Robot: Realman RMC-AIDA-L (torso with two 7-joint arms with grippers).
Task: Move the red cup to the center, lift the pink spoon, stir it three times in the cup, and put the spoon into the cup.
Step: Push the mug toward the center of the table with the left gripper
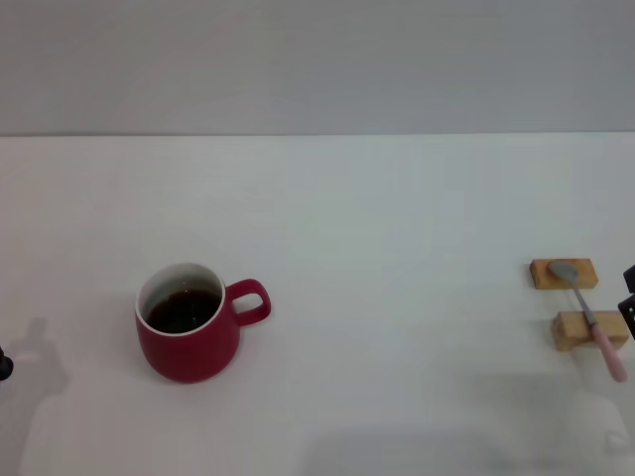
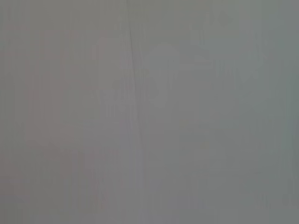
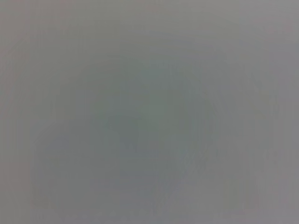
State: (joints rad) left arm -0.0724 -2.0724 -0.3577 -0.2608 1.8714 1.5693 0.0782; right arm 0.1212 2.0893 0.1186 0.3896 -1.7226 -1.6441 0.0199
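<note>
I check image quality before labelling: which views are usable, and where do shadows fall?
Head view: sharp and evenly lit; the red cup and the pink spoon on two wooden blocks are clear, with faint shadows on the white table at the left edge and lower right. Left wrist and right wrist views: featureless grey, nothing recognisable.

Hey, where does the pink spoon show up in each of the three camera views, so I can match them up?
Head view: the pink spoon lies at the far right, bridging two wooden blocks, bowl on the farther block, pink handle overhanging the nearer one.
Left wrist view: not in it; only a blank grey surface shows.
Right wrist view: not in it; likewise blank grey.
Shared landmark: none can be matched; the red cup shows only in the head view, left of centre.
</note>
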